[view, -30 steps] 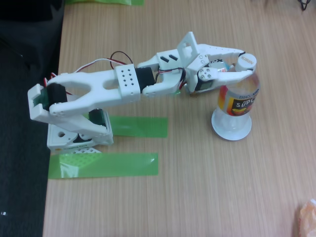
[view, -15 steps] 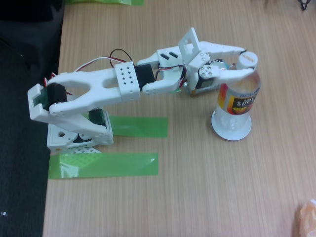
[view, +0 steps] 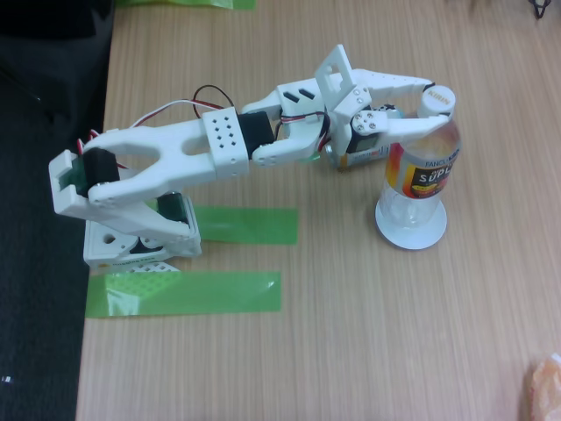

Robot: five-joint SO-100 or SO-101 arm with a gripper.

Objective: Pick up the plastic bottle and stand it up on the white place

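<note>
The plastic bottle (view: 422,171), clear with a white cap and a red, orange and yellow label, stands on the white place (view: 410,230), a small round dish on the wooden table. It stands roughly upright, its base inside the dish. My gripper (view: 438,103) reaches in from the left and is shut on the bottle at its neck and shoulder. One white finger passes behind the cap and the other crosses in front, just below it.
A short orange-and-blue can (view: 355,158) lies partly hidden under my wrist, left of the bottle. Two green tape strips (view: 184,292) lie by the arm's base (view: 140,241). The table edge (view: 98,263) runs down the left. An orange object (view: 545,386) sits at the bottom right corner.
The gripper and the bottle's cap have shifted slightly toward the far side of the table, bringing the bottle more upright. Its base has stayed on the dish.
</note>
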